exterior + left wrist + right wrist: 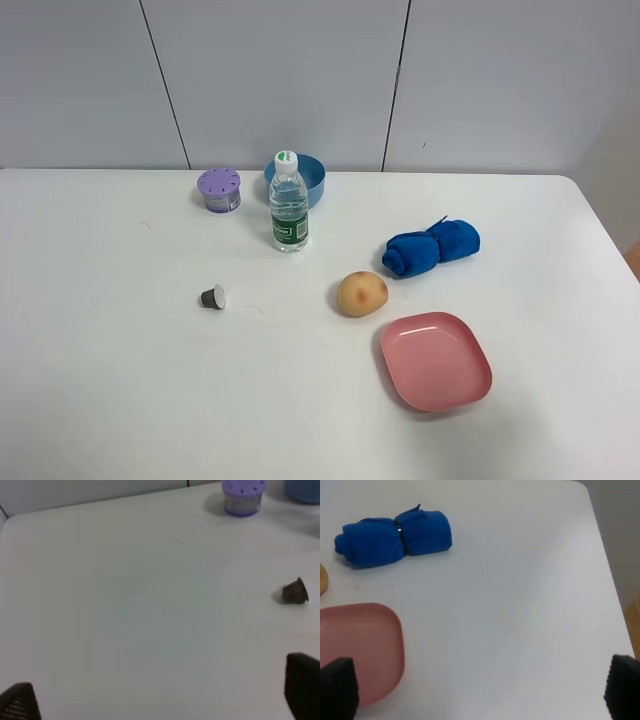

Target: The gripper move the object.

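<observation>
On the white table (pixel 100 380) lie a small dark coffee capsule (pixel 213 297), a peach-coloured fruit (pixel 361 293), a rolled blue towel (pixel 432 247) and a pink plate (pixel 435 360). Neither gripper shows in the exterior high view. My left gripper (pixel 160 700) is open and empty over bare table, with the capsule (pixel 295 591) ahead of it and to one side. My right gripper (pixel 480 690) is open and empty, with the plate's rim (pixel 360 645) close to one fingertip (pixel 337 685) and the towel (pixel 395 537) farther ahead. The fruit's edge (pixel 322 578) just shows.
A clear water bottle (pixel 288 205) stands upright at the back middle, in front of a blue bowl (pixel 300 178). A purple lidded container (pixel 219 189) stands to its left and also shows in the left wrist view (pixel 243 497). The table's right edge (pixel 610 580) is near my right gripper.
</observation>
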Tool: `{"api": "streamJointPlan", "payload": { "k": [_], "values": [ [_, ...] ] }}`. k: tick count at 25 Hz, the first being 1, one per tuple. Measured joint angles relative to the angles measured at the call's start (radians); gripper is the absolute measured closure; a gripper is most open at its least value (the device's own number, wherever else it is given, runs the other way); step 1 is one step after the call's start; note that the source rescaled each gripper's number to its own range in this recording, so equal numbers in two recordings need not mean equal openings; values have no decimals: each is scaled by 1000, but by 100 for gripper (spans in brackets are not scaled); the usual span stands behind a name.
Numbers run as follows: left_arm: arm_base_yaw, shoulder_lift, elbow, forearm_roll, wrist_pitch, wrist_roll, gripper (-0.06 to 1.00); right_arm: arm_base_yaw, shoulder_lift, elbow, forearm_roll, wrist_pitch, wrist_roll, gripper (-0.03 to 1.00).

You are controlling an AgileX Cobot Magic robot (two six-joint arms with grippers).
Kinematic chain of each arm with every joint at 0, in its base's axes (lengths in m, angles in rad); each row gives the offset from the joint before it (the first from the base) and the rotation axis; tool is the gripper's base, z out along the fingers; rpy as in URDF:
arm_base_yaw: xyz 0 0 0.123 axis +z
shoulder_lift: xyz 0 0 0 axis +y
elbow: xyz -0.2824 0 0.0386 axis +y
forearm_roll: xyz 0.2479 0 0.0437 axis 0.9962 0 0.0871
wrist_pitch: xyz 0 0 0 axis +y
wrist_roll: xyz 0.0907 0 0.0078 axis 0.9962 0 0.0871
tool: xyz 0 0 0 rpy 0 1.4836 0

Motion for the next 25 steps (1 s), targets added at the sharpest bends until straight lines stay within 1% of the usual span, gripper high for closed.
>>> {"api": "streamJointPlan", "payload": {
  "k": [25],
  "values": [
    [0, 0, 0, -1, 0, -1, -5, 0, 0, 0, 0, 0, 0, -3]
  ]
}}
